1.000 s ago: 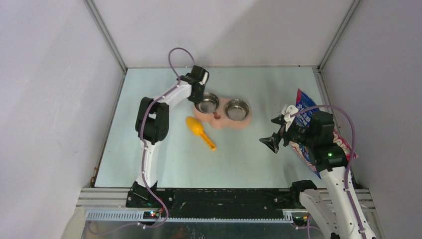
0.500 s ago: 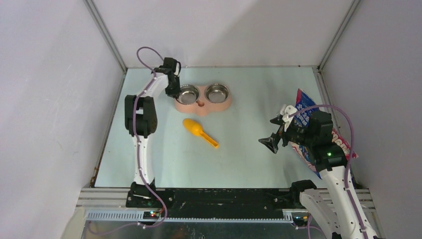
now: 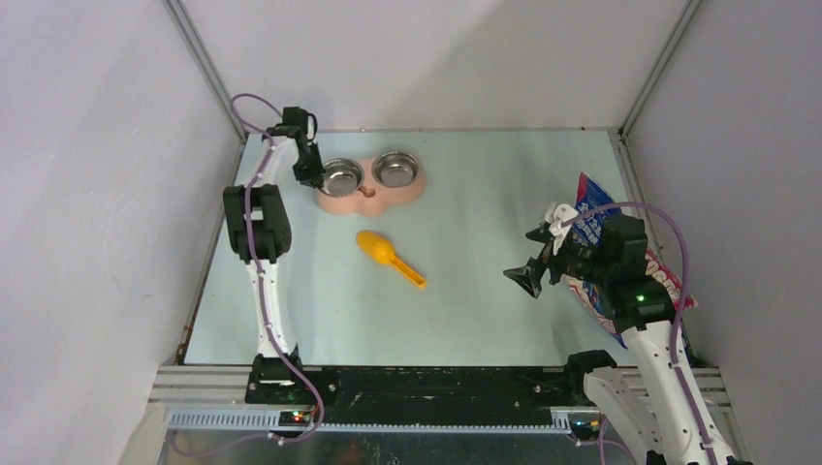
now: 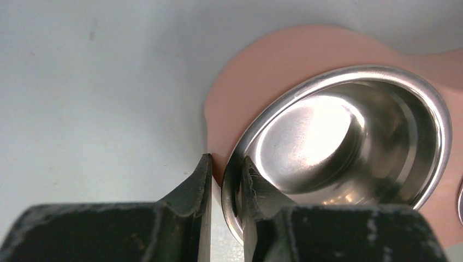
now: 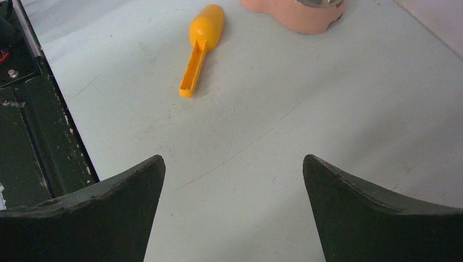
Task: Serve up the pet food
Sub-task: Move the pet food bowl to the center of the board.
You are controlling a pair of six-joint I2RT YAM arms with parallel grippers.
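- The left gripper (image 4: pixel 224 164) pinched the edge of the pink feeder (image 4: pixel 245 71): 1 finger stood outside the pink wall, the other inside the left steel bowl (image 4: pixel 327 125).
- The feeder stood near the back of the table, a little left of the middle.
- The right gripper (image 5: pixel 233 164) hung above the table with its 2 fingers spread wide, holding nothing.
- The cat food bag (image 3: pixel 587 199) lay at the right edge of the table, partly hidden behind the right arm (image 3: pixel 659 339).
- The yellow scoop (image 3: pixel 390 258) lay on the table between the feeder and the right gripper, apart from both.

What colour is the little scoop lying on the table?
The scoop is bright yellow, a bit orange. It shows best in the right wrist view.
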